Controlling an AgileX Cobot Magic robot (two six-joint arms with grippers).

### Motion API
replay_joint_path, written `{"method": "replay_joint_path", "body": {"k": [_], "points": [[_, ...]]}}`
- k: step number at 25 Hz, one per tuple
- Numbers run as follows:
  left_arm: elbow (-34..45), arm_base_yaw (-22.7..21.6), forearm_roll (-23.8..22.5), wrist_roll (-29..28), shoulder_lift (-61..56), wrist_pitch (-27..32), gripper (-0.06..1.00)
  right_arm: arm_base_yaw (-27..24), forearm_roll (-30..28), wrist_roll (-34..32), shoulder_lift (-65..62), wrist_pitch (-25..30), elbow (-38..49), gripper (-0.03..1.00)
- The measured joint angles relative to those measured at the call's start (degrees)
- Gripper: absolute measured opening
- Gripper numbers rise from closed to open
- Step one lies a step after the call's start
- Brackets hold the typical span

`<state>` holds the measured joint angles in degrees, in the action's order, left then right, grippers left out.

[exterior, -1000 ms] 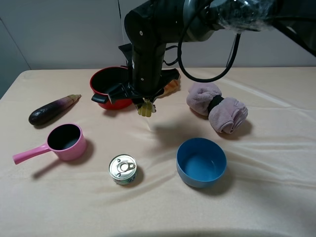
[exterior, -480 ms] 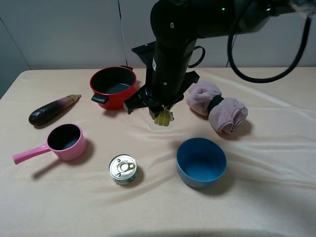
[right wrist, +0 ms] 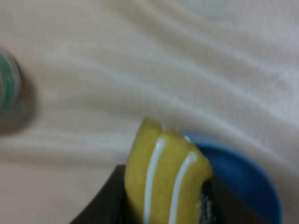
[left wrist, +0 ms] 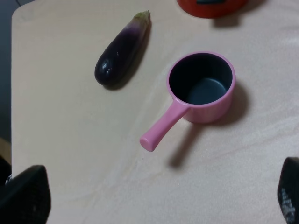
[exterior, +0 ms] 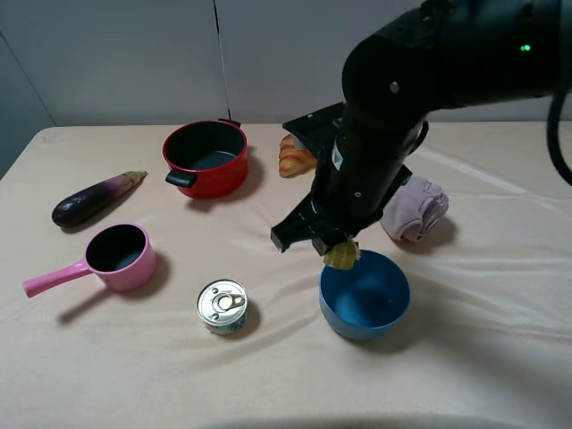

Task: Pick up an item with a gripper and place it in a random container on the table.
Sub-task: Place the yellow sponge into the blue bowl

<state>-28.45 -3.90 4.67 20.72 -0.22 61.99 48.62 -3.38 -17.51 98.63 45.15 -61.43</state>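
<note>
the right gripper (exterior: pixel 340 251) clamps the yellow block (right wrist: pixel 166 179) just above the blue bowl (exterior: pixel 356 327), apparently so it drops inside.

The high camera stands off the arms and looks down at a slant over the whole table (exterior: pixel 107 357), with the wall behind it. The left wrist camera looks nearly straight down from some height onto the table's left part. It shares the pink saucepan (left wrist: pixel 210 112), the eggplant (left wrist: pixel 122 51) and the red pot's (left wrist: pixel 210 5) edge with the high view. The right wrist camera sits very close and blurred, looking past the yellow block (right wrist: pixel 166 182). It shares the blue bowl (right wrist: pixel 252 182) and the tin can (right wrist: pixel 7 81) with the high view.
</note>
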Motion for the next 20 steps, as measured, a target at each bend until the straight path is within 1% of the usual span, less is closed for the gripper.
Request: {"method": "replay_joint_path", "body": {"k": [3, 9, 20], "points": [[0.0, 0.0, 0.0, 0.0, 0.0, 0.0, 0.99, 0.0, 0.4, 0.0, -2.0, -1.4, 4.4, 0.21], [0.0, 0.0, 0.0, 0.0, 0.0, 0.0, 0.99, 0.0, 1.4, -0.2, -3.9, -5.4, 10.3, 0.21], [0.0, 0.0, 0.0, 0.0, 0.0, 0.0, 0.99, 0.0, 1.5, -0.2, -3.9, -15.6, 18.3, 0.21]]}}
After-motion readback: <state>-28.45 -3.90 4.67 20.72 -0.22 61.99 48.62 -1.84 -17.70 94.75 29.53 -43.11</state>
